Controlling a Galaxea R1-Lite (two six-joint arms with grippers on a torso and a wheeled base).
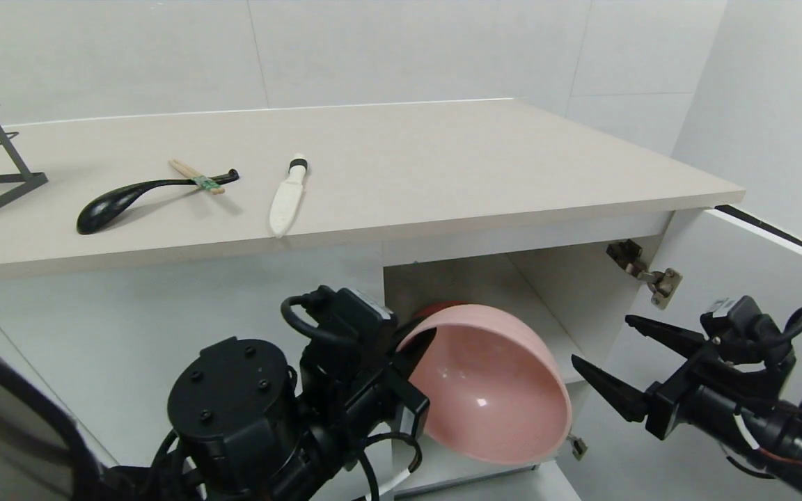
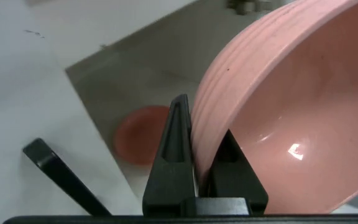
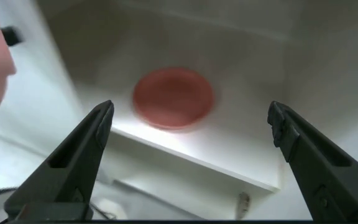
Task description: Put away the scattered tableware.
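Two fingers of the left gripper (image 2: 202, 134) pinch the pink bowl (image 1: 491, 390) by its rim before the open cabinet (image 1: 568, 292); the right gripper (image 1: 601, 339) is spread wide.

Bowl (image 1: 491, 390) before cabinet (image 1: 571, 292); plate (image 3: 173, 98) on shelf (image 3: 229, 155) inside.

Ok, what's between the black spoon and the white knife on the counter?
Bare counter separates spoon and knife in the head view; the chopsticks cross the spoon's handle instead.
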